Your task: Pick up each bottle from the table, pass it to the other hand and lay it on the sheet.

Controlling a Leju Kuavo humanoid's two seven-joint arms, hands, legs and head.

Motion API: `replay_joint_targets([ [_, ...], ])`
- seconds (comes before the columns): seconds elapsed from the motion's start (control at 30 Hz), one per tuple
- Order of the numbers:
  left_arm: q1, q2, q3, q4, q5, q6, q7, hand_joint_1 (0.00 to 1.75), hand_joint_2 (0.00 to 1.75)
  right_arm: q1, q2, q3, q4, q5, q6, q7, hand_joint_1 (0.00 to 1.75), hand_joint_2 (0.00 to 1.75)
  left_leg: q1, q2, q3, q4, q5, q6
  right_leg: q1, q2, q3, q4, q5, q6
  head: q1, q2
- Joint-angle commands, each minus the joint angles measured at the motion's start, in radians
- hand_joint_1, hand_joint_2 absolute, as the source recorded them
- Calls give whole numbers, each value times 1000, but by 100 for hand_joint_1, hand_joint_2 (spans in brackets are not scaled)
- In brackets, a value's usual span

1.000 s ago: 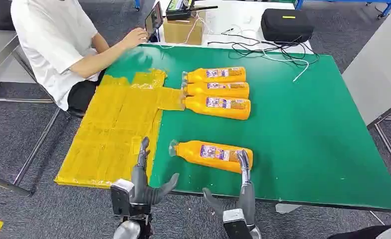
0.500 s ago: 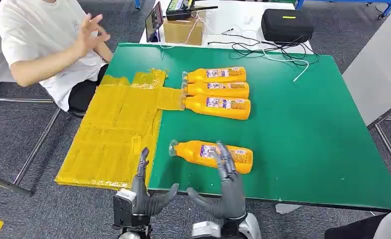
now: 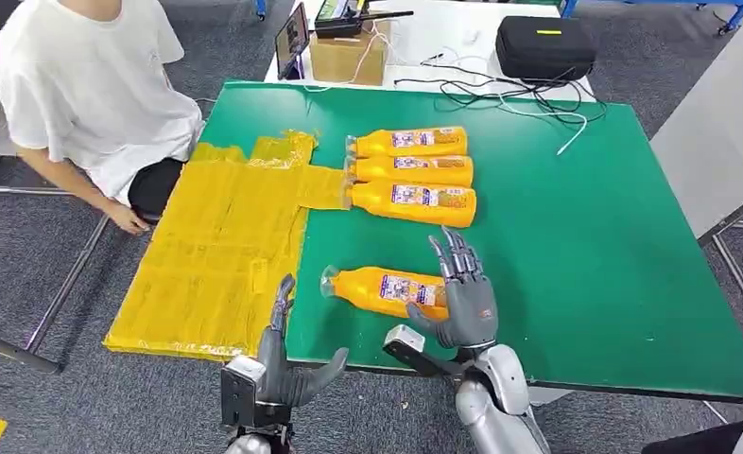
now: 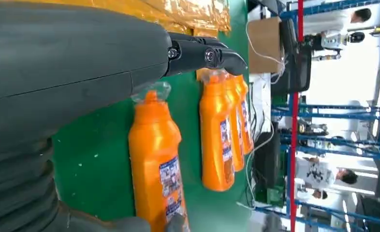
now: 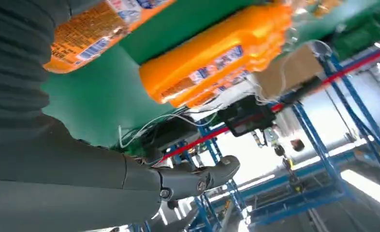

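An orange bottle (image 3: 382,287) lies on its side near the green table's front edge, cap toward the yellow sheet (image 3: 216,246). My right hand (image 3: 464,291) hovers over its base end with fingers spread and holds nothing; I cannot tell if it touches the bottle. My left hand (image 3: 283,357) is open at the table's front edge, beside the sheet's corner. Three more orange bottles (image 3: 413,172) lie side by side farther back. The left wrist view shows the near bottle (image 4: 155,159) and the row (image 4: 218,135). The right wrist view shows the near bottle's label (image 5: 89,34).
A person in a white shirt (image 3: 84,85) sits at the table's far left, one hand (image 3: 129,219) lowered beside the sheet. A cardboard box (image 3: 347,57), a black case (image 3: 544,45) and cables (image 3: 509,95) lie beyond the table's far edge.
My right hand has moved forward over the near bottle's base end. The person drew their arm off the table and lowered it. My left hand barely shifted.
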Motion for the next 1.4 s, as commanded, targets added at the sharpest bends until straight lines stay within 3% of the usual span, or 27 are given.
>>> replay_joint_targets([
  [0.03,-42,23,-28,14,-23,-9,7,0,175,-233,-11,57,389,-86,58,75,0,175,1,3,3,0,-1,-1,1,2,3,-1,0,-2,0,0],
  [0.17,-35,27,-29,-4,-40,-20,13,0,175,-221,-6,111,413,-149,104,77,0,175,1,2,4,-1,-1,-2,1,2,4,-1,0,-2,0,0],
  [0.37,-13,40,-30,-51,-77,-17,27,0,175,-213,-18,196,427,-148,181,170,0,175,2,2,6,0,-2,-2,2,2,6,-1,-2,-3,0,0],
  [0.77,1,44,-26,-78,-96,-15,38,0,175,-161,-39,232,333,-180,185,166,0,175,1,0,4,0,-1,-2,1,0,5,-1,-1,-2,0,0],
  [0.87,20,47,-8,-104,-109,-2,41,0,175,-131,-79,299,265,-68,165,291,0,175,1,-1,4,-1,-1,-2,1,-1,4,-1,-1,-2,0,0],
  [1.07,21,49,-7,-107,-110,-2,42,0,175,-129,-81,300,261,-67,167,291,0,175,1,-1,3,-1,-1,-1,1,-1,4,-1,-1,-1,0,0],
  [1.2,37,45,10,-127,-123,7,52,0,175,-124,-113,326,209,86,136,448,0,175,1,-1,4,0,-1,-2,1,-1,5,-1,-2,-2,0,0],
  [1.27,47,38,22,-135,-140,19,65,0,175,-120,-127,310,172,144,218,549,0,175,1,0,5,1,-2,-2,1,-1,5,0,-2,-2,0,0],
  [1.37,64,37,29,-149,-160,24,73,0,175,-96,-130,270,140,196,240,605,0,175,1,0,4,0,-2,-2,1,0,5,-1,-2,-2,0,0],
  [1.4,74,37,33,-159,-166,22,82,0,175,-78,-117,236,132,151,300,605,0,175,1,-1,4,0,-1,-2,1,-1,5,-1,-2,-2,0,0],
])
